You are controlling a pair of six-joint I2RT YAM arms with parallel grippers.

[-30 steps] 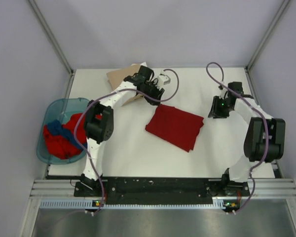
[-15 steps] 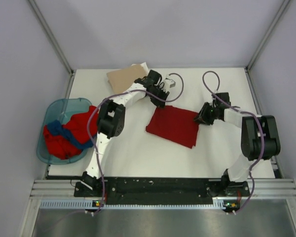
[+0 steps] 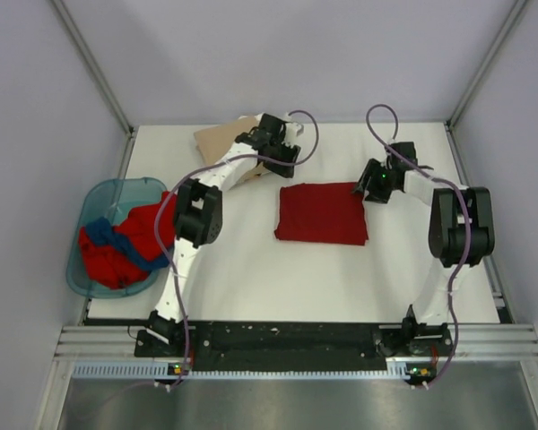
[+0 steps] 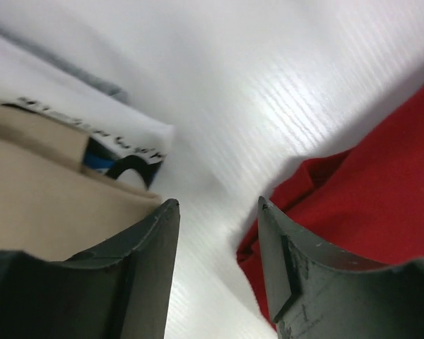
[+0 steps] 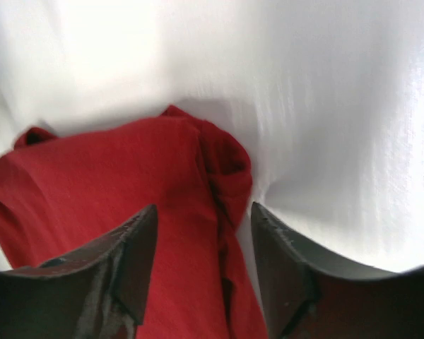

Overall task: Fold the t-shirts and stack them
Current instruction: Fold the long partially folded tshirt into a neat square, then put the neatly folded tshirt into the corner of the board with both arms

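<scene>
Squared up since half a second ago, the folded dark red t-shirt [image 3: 321, 213] lies mid-tabletop [image 3: 412, 269], no longer askew. Each arm sits at a far corner, apparently so that the two together could turn it straight. The left hand [image 4: 215, 203] is spread and empty beside the tan t-shirt [image 3: 222, 139], and the right hand [image 5: 203, 207] is spread over the bunched corner, pinching nothing.

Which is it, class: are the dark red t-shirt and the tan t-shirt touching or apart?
Apart. The top view shows white table between the dark red t-shirt and the tan t-shirt.
</scene>
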